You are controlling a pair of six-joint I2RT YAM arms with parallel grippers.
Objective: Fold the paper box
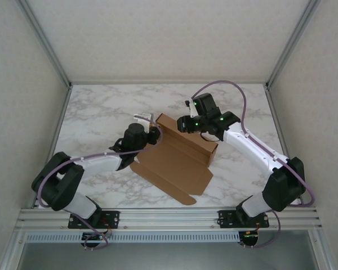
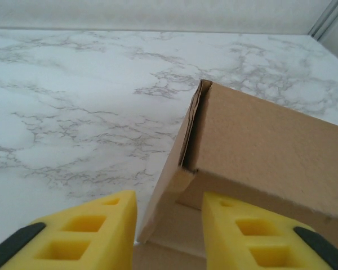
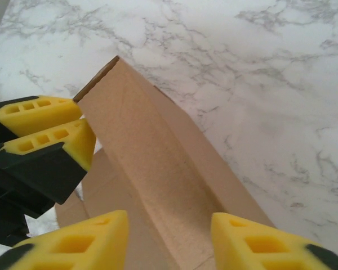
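Brown paper box (image 1: 177, 163), rear edge raised, marble table (image 1: 101, 112)

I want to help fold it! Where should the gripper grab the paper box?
I'd pinch the paper box by its upright far wall, coming from above with one finger each side. That wall stands up thin, while the near panel lies flat on the table.

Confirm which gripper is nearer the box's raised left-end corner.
Left. The left gripper straddles that end of the paper box, right at the corner; the right gripper sits farther along the raised wall, a finger on each side.
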